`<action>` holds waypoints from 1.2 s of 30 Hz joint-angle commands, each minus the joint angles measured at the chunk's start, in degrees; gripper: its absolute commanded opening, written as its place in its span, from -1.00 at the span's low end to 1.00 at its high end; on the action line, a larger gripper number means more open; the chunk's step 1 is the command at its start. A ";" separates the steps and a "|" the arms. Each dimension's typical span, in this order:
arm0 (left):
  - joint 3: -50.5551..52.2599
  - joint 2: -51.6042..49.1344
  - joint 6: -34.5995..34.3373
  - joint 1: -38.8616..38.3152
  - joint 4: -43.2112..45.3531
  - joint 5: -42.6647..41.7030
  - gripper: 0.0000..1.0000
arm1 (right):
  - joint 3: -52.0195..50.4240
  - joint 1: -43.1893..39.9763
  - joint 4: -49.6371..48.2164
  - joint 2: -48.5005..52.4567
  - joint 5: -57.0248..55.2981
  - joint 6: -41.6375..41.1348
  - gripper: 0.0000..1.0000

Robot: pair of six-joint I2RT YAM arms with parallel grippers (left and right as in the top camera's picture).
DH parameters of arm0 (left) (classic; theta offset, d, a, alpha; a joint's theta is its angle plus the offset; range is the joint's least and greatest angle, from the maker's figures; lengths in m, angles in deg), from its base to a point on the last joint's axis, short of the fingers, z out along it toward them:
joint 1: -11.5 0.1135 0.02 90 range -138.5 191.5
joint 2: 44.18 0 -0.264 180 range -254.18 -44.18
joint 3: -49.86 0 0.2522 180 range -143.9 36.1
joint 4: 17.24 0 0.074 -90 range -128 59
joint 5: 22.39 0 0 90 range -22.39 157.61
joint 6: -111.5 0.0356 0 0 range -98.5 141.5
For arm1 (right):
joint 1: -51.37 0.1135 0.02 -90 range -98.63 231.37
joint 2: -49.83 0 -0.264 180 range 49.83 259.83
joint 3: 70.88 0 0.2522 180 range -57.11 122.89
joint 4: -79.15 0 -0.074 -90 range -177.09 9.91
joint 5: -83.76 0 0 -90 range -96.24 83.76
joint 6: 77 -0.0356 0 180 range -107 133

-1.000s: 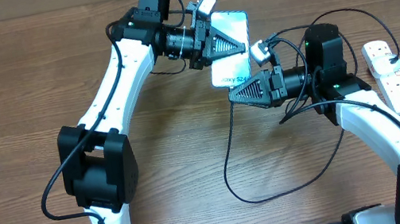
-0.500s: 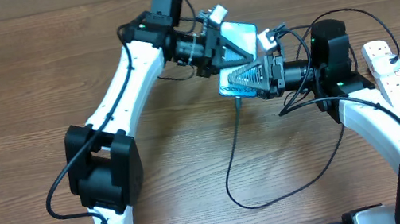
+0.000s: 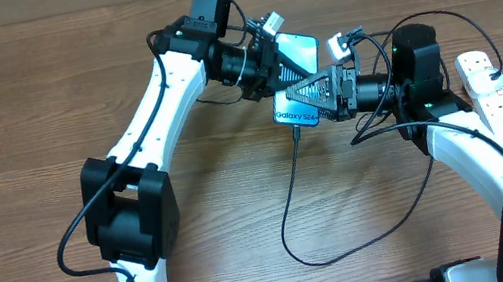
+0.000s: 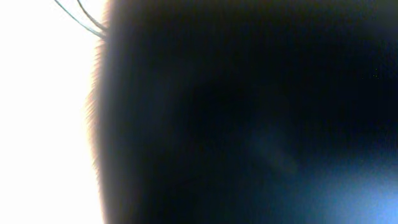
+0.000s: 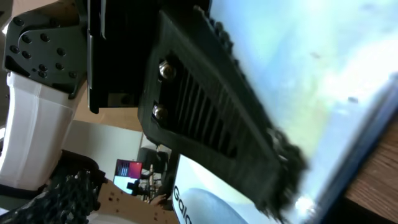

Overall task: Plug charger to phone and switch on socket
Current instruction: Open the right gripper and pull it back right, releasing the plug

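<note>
The phone (image 3: 298, 51), its screen lit cyan, is held tilted above the table with my left gripper (image 3: 271, 62) shut on its upper part. My right gripper (image 3: 297, 95) stands open at the phone's lower half, its fingers spread over the screen. The charger (image 3: 290, 221), a thin black cable, meets the phone's bottom edge and loops down and right across the table. In the right wrist view the phone's screen (image 5: 298, 56) fills the right part of the frame, crossed by a ribbed black finger (image 5: 205, 118) of the left gripper. The socket (image 3: 489, 95) lies at the far right. The left wrist view is dark and blurred.
The socket's black cord and the right arm's own black cables (image 3: 435, 21) arch above the right arm. The left arm's white link (image 3: 150, 106) slants across the table's left half. The table is brown wood (image 3: 10, 149).
The left arm carried the phone down a little. The right gripper, shut a second ago, has opened, and the cable now hangs from the phone's lower edge.
</note>
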 commanded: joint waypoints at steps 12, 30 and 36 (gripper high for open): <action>-0.09 1.49 8.50 0.98 -2.01 -5.22 -0.92 | 1.31 -6.88 10.32 -0.59 -3.37 9.68 1.00; -0.09 1.49 23.19 1.01 -7.80 -11.69 -0.92 | 1.31 -8.68 26.67 -0.59 -10.12 21.42 1.00; -0.09 1.49 36.83 1.01 -14.91 -11.65 -0.92 | 1.31 -8.68 30.49 -0.59 -17.18 22.67 1.00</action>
